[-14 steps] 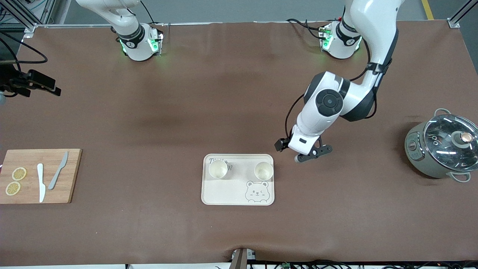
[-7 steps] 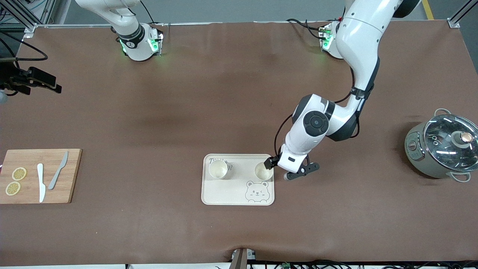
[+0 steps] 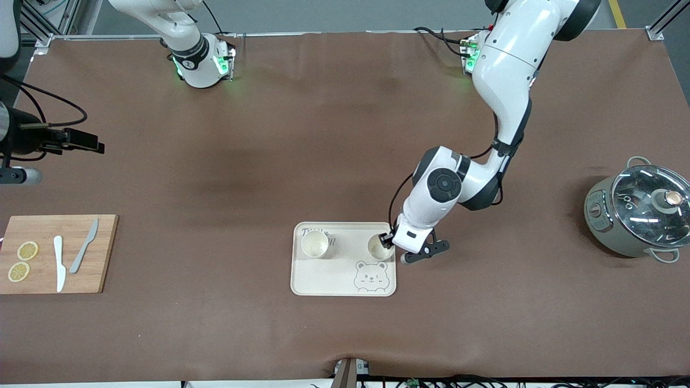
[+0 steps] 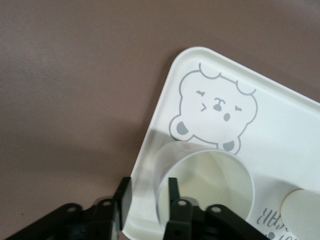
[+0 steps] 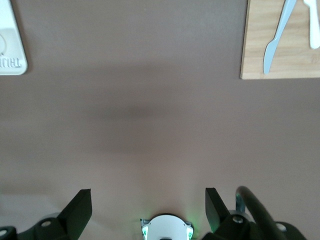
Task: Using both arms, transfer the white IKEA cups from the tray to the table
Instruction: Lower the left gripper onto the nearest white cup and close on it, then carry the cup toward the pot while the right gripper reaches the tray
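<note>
Two white IKEA cups stand upright on the cream bear-printed tray (image 3: 345, 280). One cup (image 3: 315, 244) is toward the right arm's end, the other (image 3: 379, 247) toward the left arm's end. My left gripper (image 3: 389, 241) is down at that second cup. In the left wrist view, the left gripper (image 4: 148, 192) is open and straddles the wall of the cup (image 4: 215, 175), one finger inside the rim and one outside. The other cup (image 4: 302, 210) shows beside it on the tray (image 4: 285, 120). My right gripper (image 5: 148, 205) is open and empty, held high over the right arm's end of the table.
A wooden cutting board (image 3: 59, 253) with lemon slices and two knives lies at the right arm's end, also in the right wrist view (image 5: 280, 50). A grey pot with a glass lid (image 3: 639, 215) stands at the left arm's end.
My left arm has swung toward the tray and come down, bringing its gripper from beside the tray onto the cup's rim. My right hand has drifted a little into view.
</note>
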Robot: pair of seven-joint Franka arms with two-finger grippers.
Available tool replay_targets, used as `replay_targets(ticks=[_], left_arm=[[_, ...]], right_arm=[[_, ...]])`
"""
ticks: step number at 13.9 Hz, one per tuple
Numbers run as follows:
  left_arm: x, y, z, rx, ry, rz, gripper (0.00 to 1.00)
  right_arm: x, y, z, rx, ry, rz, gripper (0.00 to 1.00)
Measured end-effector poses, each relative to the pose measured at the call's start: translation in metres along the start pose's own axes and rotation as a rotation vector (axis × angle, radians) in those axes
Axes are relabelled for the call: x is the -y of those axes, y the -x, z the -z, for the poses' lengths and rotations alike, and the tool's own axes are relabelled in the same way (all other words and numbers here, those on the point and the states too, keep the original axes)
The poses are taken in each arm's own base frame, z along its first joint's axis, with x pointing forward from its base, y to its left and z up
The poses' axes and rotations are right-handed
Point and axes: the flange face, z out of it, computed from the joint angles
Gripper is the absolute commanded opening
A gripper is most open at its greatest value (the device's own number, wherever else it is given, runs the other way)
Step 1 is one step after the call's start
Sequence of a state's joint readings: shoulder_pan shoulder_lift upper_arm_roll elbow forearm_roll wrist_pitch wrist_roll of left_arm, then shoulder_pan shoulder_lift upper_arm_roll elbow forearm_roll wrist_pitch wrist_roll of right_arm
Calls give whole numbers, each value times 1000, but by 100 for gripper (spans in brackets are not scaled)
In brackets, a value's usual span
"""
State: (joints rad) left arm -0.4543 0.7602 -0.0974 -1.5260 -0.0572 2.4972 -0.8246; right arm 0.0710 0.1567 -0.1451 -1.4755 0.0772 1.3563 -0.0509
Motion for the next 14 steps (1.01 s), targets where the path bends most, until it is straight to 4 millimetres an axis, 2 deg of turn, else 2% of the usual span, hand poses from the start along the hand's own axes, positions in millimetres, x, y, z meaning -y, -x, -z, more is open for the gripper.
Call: replay_targets(ticks=[1, 5, 7, 9, 11, 14], left_arm=[[-1, 1, -2, -1, 2, -2, 2], [-4, 3, -1, -6, 9, -7, 0], [-11, -1, 8, -22, 27, -9, 0], [-21, -12, 33, -55, 62, -8, 0], [-23, -26, 72, -86, 85, 3, 0], [0, -57, 145, -79, 43, -22, 0]], right_arm=[[-2, -5, -7, 16, 1, -6, 100], [-14, -24, -33, 29, -2, -46, 100], [1, -42, -54, -1, 2, -113, 100], [42, -60, -81, -31, 1, -207, 100], [93, -80, -115, -44, -10, -321, 100], [164, -112, -168, -110, -60, -453, 100]])
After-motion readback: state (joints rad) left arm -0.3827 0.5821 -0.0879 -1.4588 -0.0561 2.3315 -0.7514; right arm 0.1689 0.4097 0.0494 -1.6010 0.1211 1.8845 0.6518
